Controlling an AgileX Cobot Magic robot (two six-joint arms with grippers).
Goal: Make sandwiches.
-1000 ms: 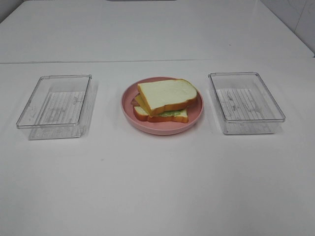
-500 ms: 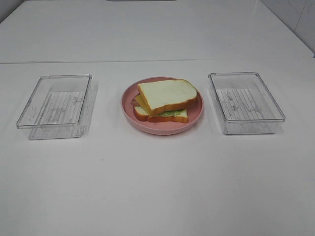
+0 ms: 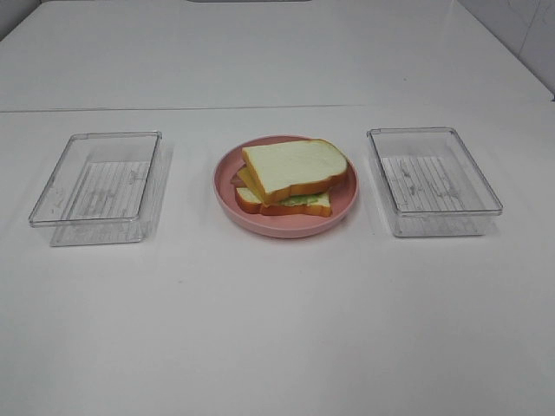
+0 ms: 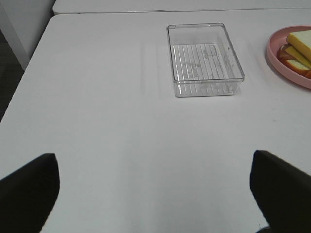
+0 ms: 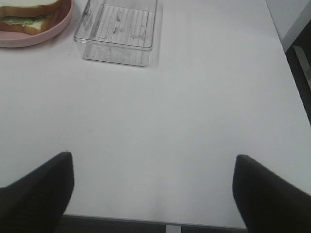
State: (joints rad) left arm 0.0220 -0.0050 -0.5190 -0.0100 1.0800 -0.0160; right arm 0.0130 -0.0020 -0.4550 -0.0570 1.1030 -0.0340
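Observation:
The sandwiches (image 3: 293, 176) lie as one stack on a round pink plate (image 3: 224, 185) at the table's middle. White bread slices with orange-brown crust sit on top and bottom, with green lettuce and a yellow layer peeking out between. Neither gripper appears in the high view. In the left wrist view my left gripper (image 4: 155, 194) stands open and holds nothing, well short of the stack (image 4: 297, 51). My right gripper (image 5: 153, 191) is also open and holds nothing, far from the stack (image 5: 29, 14) on the plate (image 5: 29, 40).
An empty clear plastic box (image 3: 100, 186) stands left of the plate and another (image 3: 432, 180) right of it; each also shows in a wrist view (image 4: 204, 59) (image 5: 118, 29). The white table's side edges (image 4: 34, 53) (image 5: 284, 53) drop off beside each arm.

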